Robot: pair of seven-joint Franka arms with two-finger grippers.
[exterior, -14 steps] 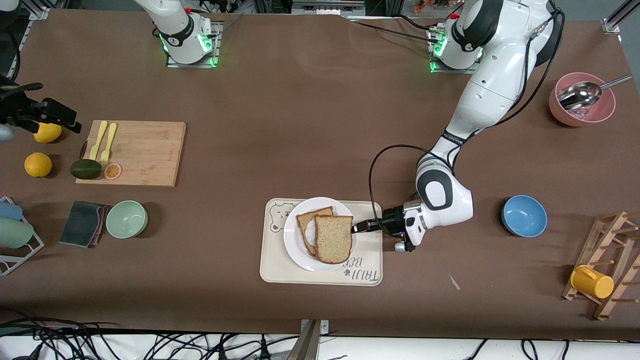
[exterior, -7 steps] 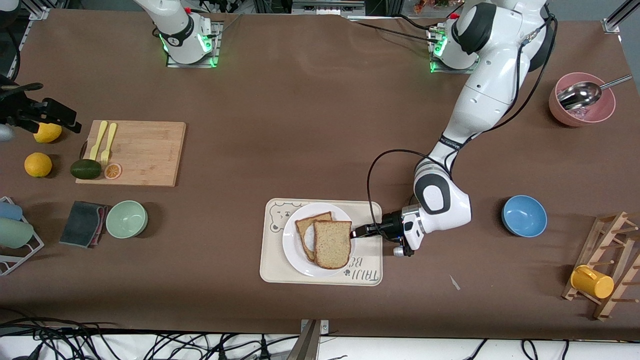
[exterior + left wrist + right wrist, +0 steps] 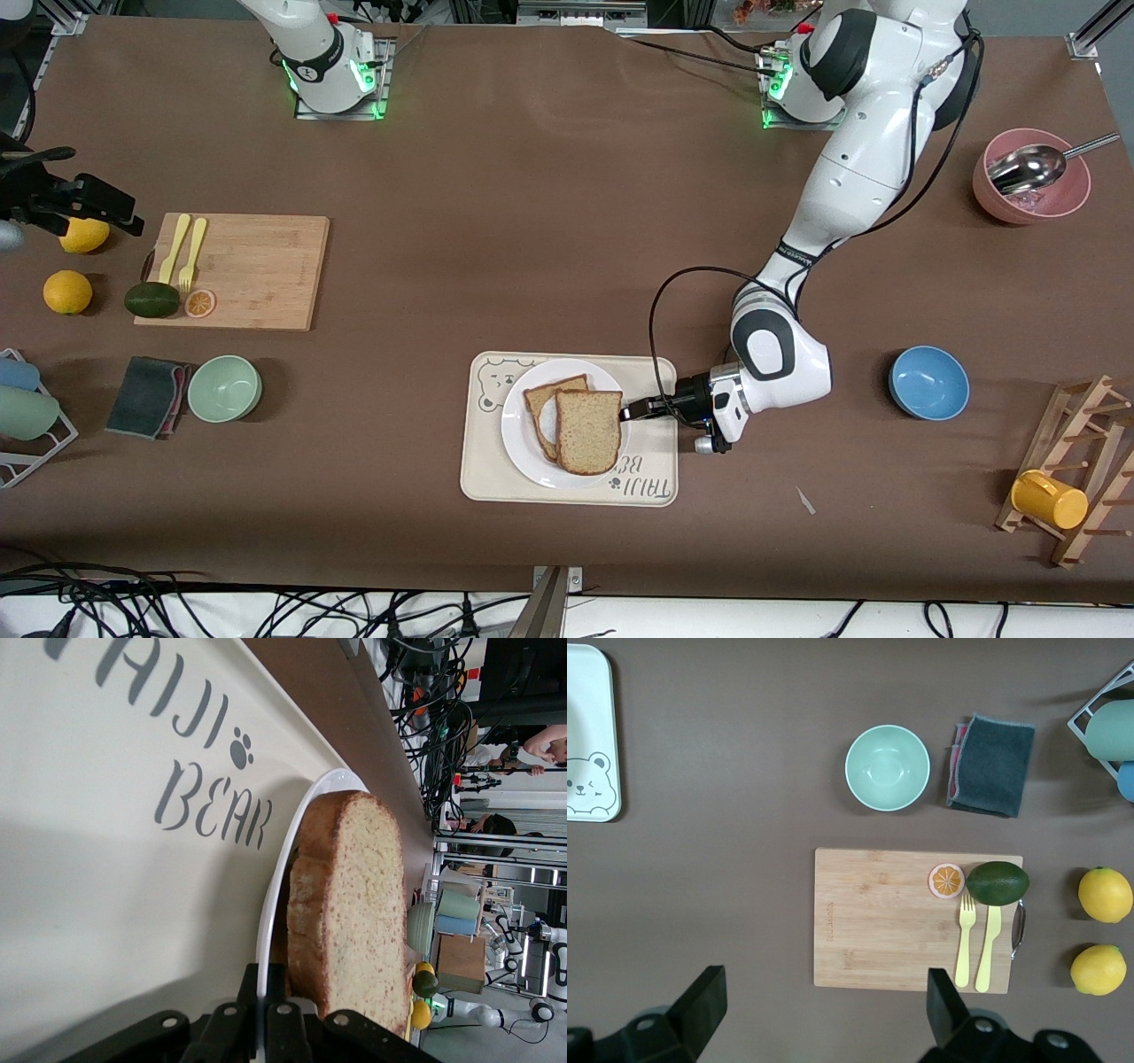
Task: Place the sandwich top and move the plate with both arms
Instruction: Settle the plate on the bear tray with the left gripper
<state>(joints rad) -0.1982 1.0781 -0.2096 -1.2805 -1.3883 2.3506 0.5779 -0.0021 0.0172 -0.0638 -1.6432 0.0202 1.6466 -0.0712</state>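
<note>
1. Left tool (image 3: 631, 411) is pinched shut on the plate (image 3: 518, 443) rim, at the plate's edge toward the left arm's end of the worktop.
2. Plate is seated on the bear tray (image 3: 651, 483).
3. Top bread slice (image 3: 588, 431) is laid over the lower slice (image 3: 538, 400) on the plate.
4. Right tool (image 3: 824, 1010) is held spread wide over the cutting board (image 3: 877, 912); right arm waits.

Brown matte surface (image 3: 549, 221) carries: cream bear-printed rectangular tray (image 3: 483, 474), bamboo cutting board (image 3: 257, 275), green bowl (image 3: 224, 388), blue bowl (image 3: 928, 382), pink bowl (image 3: 992, 199), two lemons (image 3: 67, 291).
</note>
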